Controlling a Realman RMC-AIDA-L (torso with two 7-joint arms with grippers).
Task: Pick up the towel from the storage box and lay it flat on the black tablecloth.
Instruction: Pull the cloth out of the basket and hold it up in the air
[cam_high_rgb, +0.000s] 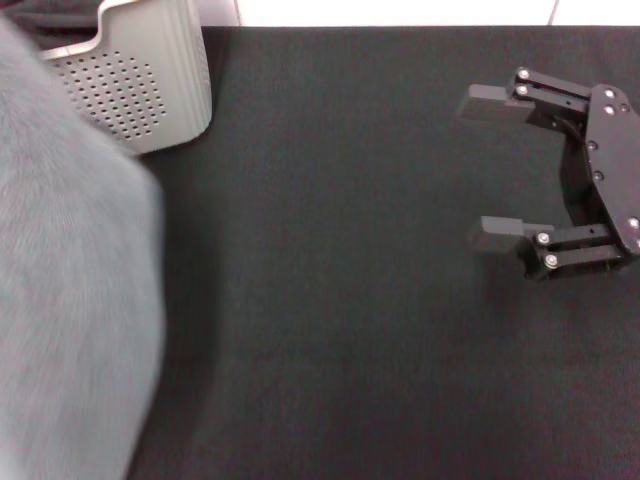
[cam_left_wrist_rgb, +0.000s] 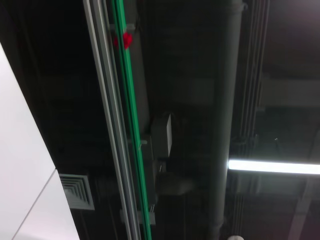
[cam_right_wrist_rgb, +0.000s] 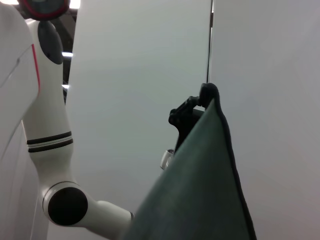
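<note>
While the towel (cam_high_rgb: 70, 270) hangs lifted, out of the storage box (cam_high_rgb: 150, 75), the scene reads as follows.

Towel, material: grey-green terry, soft and fuzzy; in the head view it is a big blurred mass very close to the camera, in front of the box's near side.
Towel, edge: in the right wrist view a thin dark trim runs along one edge of the cloth (cam_right_wrist_rgb: 200, 185), which rises to a pointed corner.
Towel, axis: it hangs from this raised corner, so its long direction goes up and down.
Left gripper (cam_right_wrist_rgb: 192, 112): black, seen only in the right wrist view, at the top corner of the towel and pinching it there, with the jaws closed on the cloth.
Left wrist view: ceiling pipes, a green rail and a lamp.
Storage box: light grey plastic, rounded corner, rows of small holes; it stands at the far edge of the black tablecloth (cam_high_rgb: 350, 330).
Black tablecloth: plain, finely textured, flat; a wide bare area spreads from the box toward the right gripper.
Right gripper (cam_high_rgb: 485, 170): black, well apart from the box, high over the tablecloth, jaws spread wide and holding nothing.
</note>
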